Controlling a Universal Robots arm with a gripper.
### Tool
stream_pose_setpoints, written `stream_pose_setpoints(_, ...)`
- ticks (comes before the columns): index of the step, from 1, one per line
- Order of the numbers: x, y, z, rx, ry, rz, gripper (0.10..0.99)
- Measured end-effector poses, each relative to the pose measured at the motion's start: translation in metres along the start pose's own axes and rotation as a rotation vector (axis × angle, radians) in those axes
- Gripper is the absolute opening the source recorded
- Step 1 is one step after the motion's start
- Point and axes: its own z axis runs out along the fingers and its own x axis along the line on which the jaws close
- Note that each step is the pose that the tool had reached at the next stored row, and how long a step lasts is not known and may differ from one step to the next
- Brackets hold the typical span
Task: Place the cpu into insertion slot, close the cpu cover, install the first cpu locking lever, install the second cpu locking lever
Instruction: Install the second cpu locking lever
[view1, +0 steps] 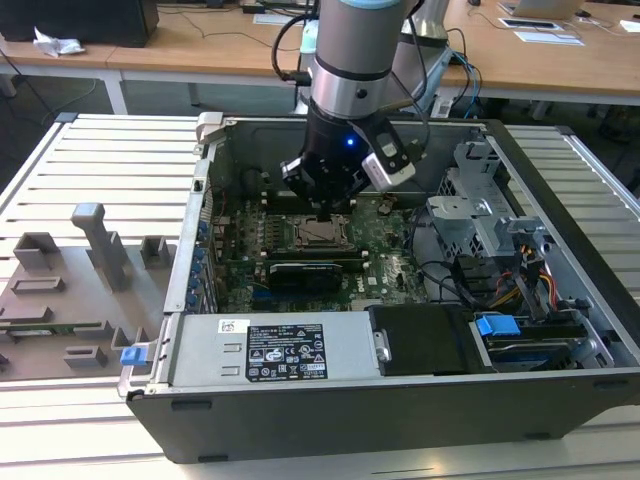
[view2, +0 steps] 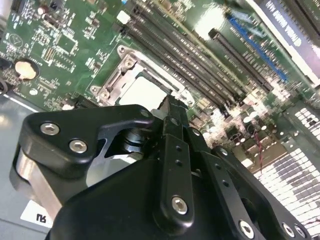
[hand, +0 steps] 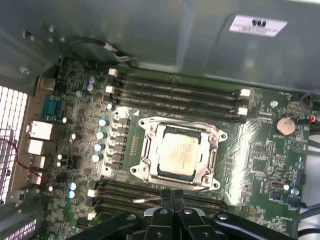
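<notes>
Cpu (hand: 177, 154) seated in slot (hand: 150, 156), frame centre in first wrist view; cover (hand: 214, 159) down around it. Pincer (hand: 171, 196) empty, fingers together, hovering just beside socket edge. Levers: cannot tell if latched.

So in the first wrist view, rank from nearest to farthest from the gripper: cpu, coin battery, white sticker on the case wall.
1. The cpu, seated in the socket just beyond the gripper.
2. The coin battery, off to one side on the board.
3. The white sticker, up on the case wall past the board.
</notes>
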Motion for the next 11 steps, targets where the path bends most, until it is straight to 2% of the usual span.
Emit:
stream_pose_setpoints(3, 0.0039, -0.0136, 0.0045, -0.016, -0.0026, -0.001, 0.106)
stream_pose_setpoints(4, 0.0054, -0.0157, 0.0054, -0.023, -0.0037, -0.001, 0.106)
stream_pose_setpoints(7, 0.0074, -0.0180, 0.0070, -0.043, -0.0070, -0.002, 0.106)
stream_pose_setpoints(11, 0.0092, -0.0182, 0.0131, -0.051, -0.0084, -0.003, 0.106)
